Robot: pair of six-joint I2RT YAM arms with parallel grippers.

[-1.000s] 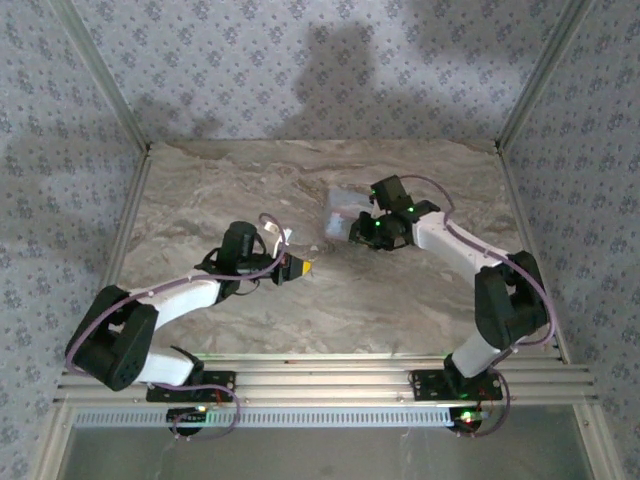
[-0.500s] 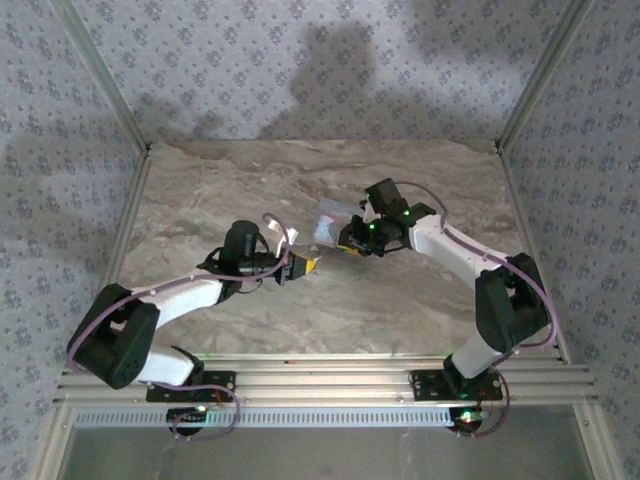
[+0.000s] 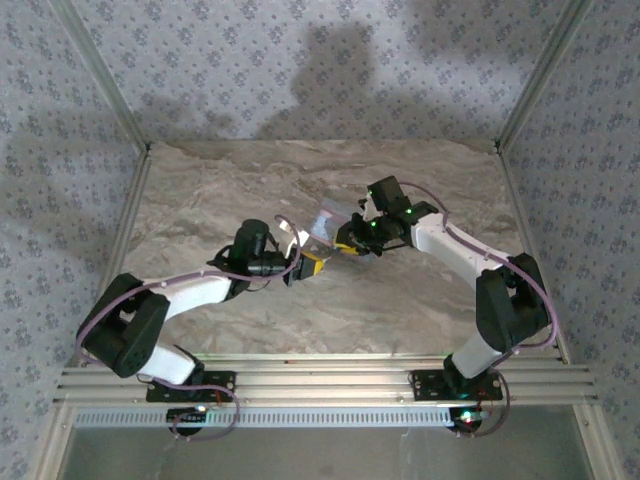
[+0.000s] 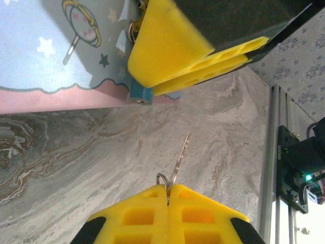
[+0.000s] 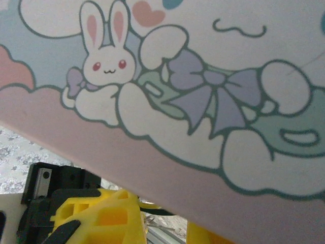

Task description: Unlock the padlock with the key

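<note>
From above, the left hand [image 3: 312, 264] and right hand [image 3: 350, 245] sit close together near the middle of the bench [image 3: 420, 320]. The right hand is at the edge of the tilted pale box [image 3: 328, 222]. Padlock and key are too small to make out here

In the left wrist view, the left hand [image 4: 167, 190] has its yellow fingers pressed together on the ring end of the key [image 4: 180, 155]. The thin blade sticks out toward the padlock [image 4: 140, 94], a small dark blue block at the box's pink edge. Blade tip and padlock are near but apart. The right hand [image 4: 144, 81] has its fingers close together right over the padlock, touching it. It seems to pinch the padlock or its clasp, but which cannot be told

In the right wrist view, the box's bunny-printed face [image 5: 203, 101] looms above the right hand's yellow fingers [image 5: 101, 213], with a bit of metal ring between them

The padlock is probably light, hard and smooth. It would likely swivel on its shackle and slip, so it is best clamped by its flat sides with the keyhole end left free. The key looks stiff but thin and could twist between the pads. Gripping it at the ring end keeps the whole blade free. The box looks light and would shift under a push, so the right hand has to brace it
</note>
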